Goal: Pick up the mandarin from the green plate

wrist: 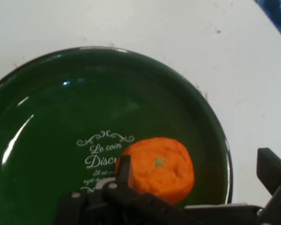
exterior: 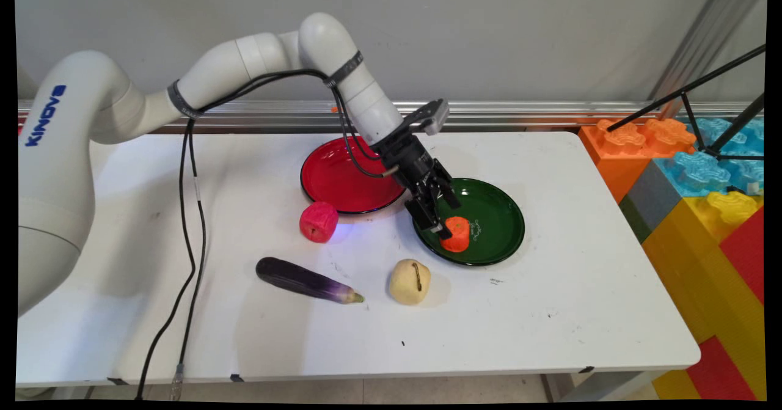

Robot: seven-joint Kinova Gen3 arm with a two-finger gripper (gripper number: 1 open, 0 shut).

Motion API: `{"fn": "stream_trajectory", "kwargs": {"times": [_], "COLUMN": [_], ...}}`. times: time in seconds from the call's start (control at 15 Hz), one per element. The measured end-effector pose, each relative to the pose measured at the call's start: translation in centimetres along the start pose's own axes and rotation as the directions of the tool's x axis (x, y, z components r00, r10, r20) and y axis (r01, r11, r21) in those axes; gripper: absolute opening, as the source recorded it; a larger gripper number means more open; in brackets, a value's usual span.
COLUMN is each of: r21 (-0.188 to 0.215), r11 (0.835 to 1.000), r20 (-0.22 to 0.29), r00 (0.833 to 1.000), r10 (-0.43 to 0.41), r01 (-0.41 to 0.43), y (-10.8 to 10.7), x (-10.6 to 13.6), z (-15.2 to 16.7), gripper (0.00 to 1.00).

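Observation:
An orange toy fruit (exterior: 457, 234) (wrist: 159, 169) lies in the green plate (exterior: 498, 211) (wrist: 61, 103), near its front left rim. My gripper (exterior: 448, 217) (wrist: 196, 166) hangs low over the plate and is open, with the orange fruit between its fingers. In the hand view the left finger (wrist: 123, 168) stands right against the fruit, while the right finger (wrist: 271, 168) is well apart from it. The plate carries white lettering beside the fruit.
A red plate (exterior: 333, 178) sits left of the green one. In front of it lie a pink-red fruit (exterior: 318, 221), a purple eggplant (exterior: 305, 280) and a beige potato (exterior: 409, 281). Big coloured blocks (exterior: 702, 214) and a black tripod stand past the table's right edge.

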Motion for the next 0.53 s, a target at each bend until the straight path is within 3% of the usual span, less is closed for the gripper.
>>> {"fn": "stream_trajectory", "kwargs": {"times": [0.53], "r21": [0.01], "r11": [1.0], "r20": [0.025], "r00": [1.0], "r10": [-0.008], "r01": [0.008], "y": [-1.1], "x": [-0.6], "z": [2.3], "gripper": [1.0]}}
